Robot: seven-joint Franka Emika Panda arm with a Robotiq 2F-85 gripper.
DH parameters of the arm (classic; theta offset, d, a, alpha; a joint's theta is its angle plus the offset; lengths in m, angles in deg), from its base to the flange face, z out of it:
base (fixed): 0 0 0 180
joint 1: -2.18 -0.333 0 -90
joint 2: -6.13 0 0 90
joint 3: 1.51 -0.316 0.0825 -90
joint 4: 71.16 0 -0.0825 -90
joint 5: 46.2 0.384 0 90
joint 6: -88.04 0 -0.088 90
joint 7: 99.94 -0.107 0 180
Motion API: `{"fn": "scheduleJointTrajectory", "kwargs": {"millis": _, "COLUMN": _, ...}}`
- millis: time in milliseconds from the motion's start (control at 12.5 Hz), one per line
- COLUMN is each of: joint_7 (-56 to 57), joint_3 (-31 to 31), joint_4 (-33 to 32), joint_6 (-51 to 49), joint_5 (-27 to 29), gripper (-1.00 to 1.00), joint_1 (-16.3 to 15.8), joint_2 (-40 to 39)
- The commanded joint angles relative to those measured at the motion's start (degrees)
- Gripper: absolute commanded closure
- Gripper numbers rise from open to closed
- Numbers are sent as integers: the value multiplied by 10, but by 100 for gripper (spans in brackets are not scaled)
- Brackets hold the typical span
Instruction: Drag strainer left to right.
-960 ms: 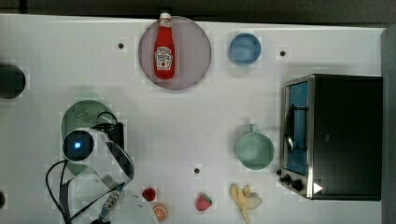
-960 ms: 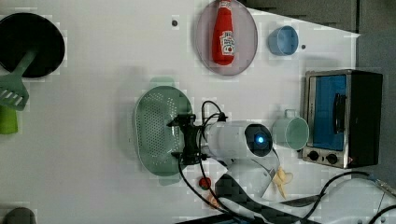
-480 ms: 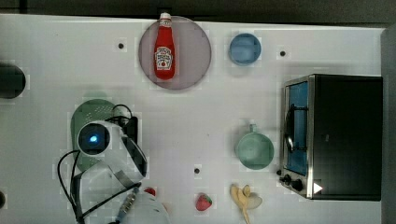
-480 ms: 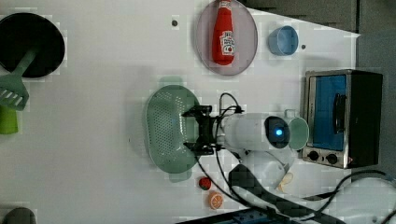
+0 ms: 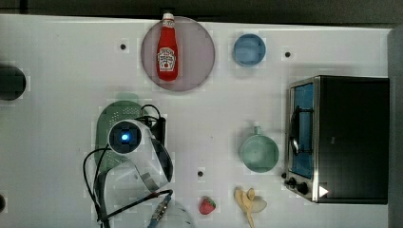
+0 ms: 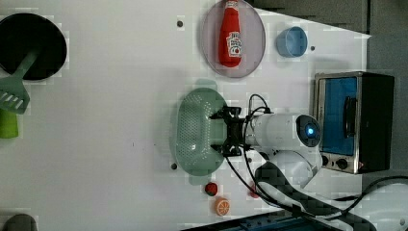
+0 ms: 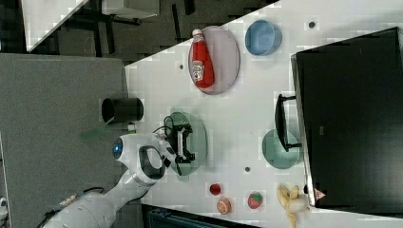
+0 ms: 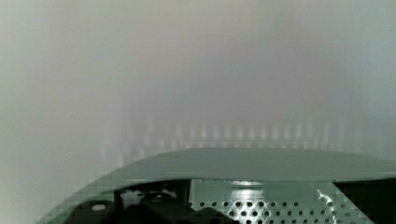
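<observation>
The strainer (image 6: 198, 132) lies on the white table (image 6: 110, 120), below the plate (image 6: 250, 53) in the left view and well apart from the oven (image 6: 353, 122) at the left view's right. Nothing shows inside the strainer but the gripper (image 6: 217, 131), which reaches over its right rim in the left view — one finger near each end of that rim, spread wide. Whether the fingers press on the rim I cannot tell. In the wrist view the strainer's rim (image 8: 252, 163) and rows of holes show close up.

The plate holds a ketchup bottle (image 5: 167, 50) lying on its side. Beside it in the top view stands a blue bowl (image 5: 249, 49), its inside bare. The teal mug (image 5: 259, 152) stands just beside the oven's door — its inside looks bare too. A green spatula (image 6: 14, 91) rests with its handle in the black pan (image 6: 36, 45). Loose on the table near its edge lie a strawberry (image 5: 207, 205) and a banana (image 5: 248, 202).
</observation>
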Motion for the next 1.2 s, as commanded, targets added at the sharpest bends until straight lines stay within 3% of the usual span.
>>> {"fn": "scheduleJointTrajectory", "kwargs": {"millis": 80, "joint_7": 72, "joint_3": 20, "joint_4": -19, "joint_6": 5, "joint_5": -6, "gripper": -100, "joint_1": 42, "joint_2": 23}}
{"fn": "scheduleJointTrajectory", "kwargs": {"millis": 560, "joint_7": 148, "joint_3": 60, "joint_4": -28, "joint_6": 4, "joint_5": -6, "gripper": -100, "joint_1": 88, "joint_2": 36}}
{"fn": "scheduleJointTrajectory", "kwargs": {"millis": 1200, "joint_7": 262, "joint_3": 147, "joint_4": -29, "joint_6": 6, "joint_5": -6, "gripper": -100, "joint_1": 96, "joint_2": 47}}
